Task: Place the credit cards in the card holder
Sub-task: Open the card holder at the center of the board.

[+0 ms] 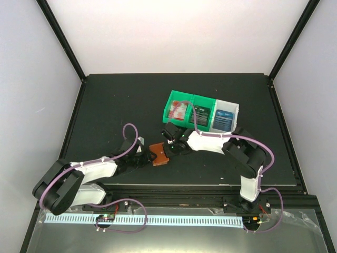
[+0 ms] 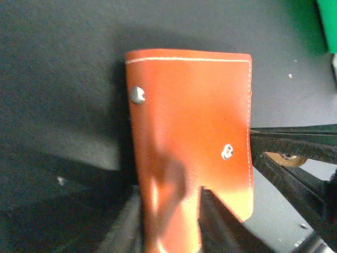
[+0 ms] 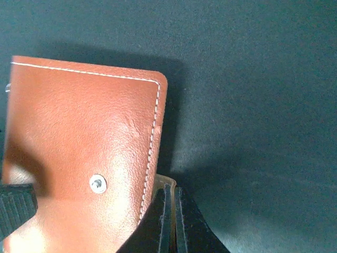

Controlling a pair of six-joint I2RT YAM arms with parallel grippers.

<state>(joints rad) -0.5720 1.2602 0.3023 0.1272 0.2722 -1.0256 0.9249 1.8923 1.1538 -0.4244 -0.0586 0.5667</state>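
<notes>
Start from the card holder: brown leather, flat on the dark table, two metal snaps on its upper face, wedged between both claws.

At its left end, the left gripper: jaws part-way apart, one dark finger on each side of the holder's narrow near tab. Hard to tell whether gripping that tab or merely flanking it.

At its right long edge, the right gripper: fingers pressed together, seemingly nipping a thin pale leaf of leather showing just at their tips.

Runs lengthwise straight away from the left claw, and so meets the right claw side-on, along what looks like the opening edge.

Beyond the holder and to its right, near but apart: the green bin with red credit cards and dark ones, then the white bin with blue ones. None inside the holder yet, by the look of it.

Probably next: peel that edge open. Calls for the right claw, set on the leaf and nearer the bins besides. Risk: dragging the whole holder along without a firm hold at its left end.
</notes>
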